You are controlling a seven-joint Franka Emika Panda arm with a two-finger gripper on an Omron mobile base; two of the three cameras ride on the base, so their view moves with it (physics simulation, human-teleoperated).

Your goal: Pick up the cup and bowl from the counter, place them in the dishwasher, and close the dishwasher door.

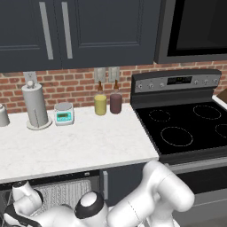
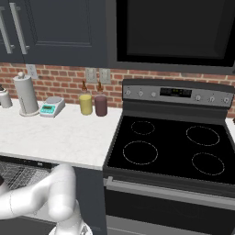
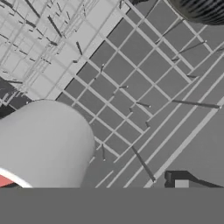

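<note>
Hand (image 3: pixel 112 184) spread open above the dishwasher's (image 1: pixel 66 193) white wire rack (image 3: pixel 127 87), gripping nothing. At lower left of the hand view sits the cup (image 3: pixel 43 144), pale-walled, a red sliver of rim at the frame's edge. We judge it light, rigid, smooth and breakable, best pinched across its wall near the rim. One fingertip (image 3: pixel 180 180) shows at lower right, apart from it; the cup hides the other. We cannot tell whether the dark ribbed shape (image 3: pixel 201 11) cut off at upper right is the bowl.
</note>
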